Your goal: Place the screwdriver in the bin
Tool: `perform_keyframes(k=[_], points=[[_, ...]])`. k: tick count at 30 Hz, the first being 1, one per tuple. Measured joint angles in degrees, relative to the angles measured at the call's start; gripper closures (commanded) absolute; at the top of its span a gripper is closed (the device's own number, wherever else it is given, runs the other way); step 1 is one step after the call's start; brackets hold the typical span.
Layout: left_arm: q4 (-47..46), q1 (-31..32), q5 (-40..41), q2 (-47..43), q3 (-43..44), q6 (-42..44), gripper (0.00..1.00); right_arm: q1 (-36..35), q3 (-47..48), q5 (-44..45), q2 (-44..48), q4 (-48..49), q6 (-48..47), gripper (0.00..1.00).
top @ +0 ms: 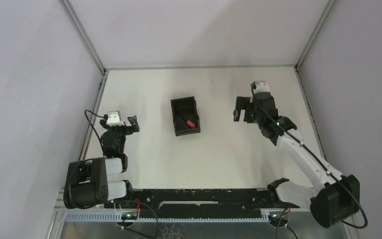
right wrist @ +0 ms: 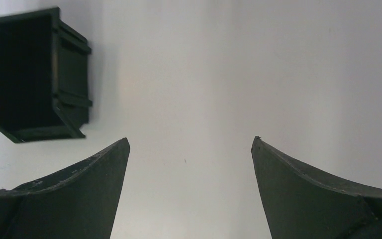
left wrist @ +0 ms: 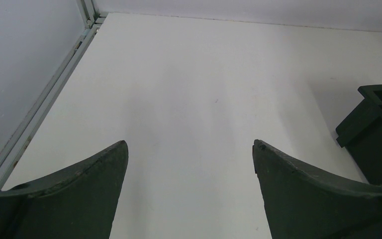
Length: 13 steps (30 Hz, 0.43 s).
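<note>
The small black bin (top: 177,130) stands mid-table, and the red-handled screwdriver (top: 190,122) lies inside it toward its near right corner. In the right wrist view the bin (right wrist: 72,79) shows at the upper left, its inside too dark to make out the screwdriver. The left wrist view catches only a corner of the bin (left wrist: 373,129) at the right edge. My right gripper (top: 239,109) hovers open to the right of the bin, nothing between its fingers (right wrist: 89,184). My left gripper (top: 131,124) rests open at the table's left, well clear of the bin.
White walls with metal corner posts (top: 83,35) close in the white table (top: 219,159) on three sides. A black rail (top: 199,196) runs along the near edge between the arm bases.
</note>
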State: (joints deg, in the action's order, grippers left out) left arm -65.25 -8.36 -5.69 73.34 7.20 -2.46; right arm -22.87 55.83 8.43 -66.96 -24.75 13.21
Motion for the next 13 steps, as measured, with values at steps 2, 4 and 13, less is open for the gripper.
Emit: perform_keyframes(k=[2,4,13], points=[[0.0,0.0,0.0,0.0,0.0,0.0,0.00,0.1,-5.2,1.2,3.9,1.6,0.3,0.00],[0.0,0.0,0.0,0.0,0.0,0.0,0.00,0.3,-9.8,2.8,7.5,3.3,0.8,0.00],[0.0,0.0,0.0,0.0,0.0,0.0,0.00,1.9,-23.0,7.0,18.3,8.3,2.7,0.00]])
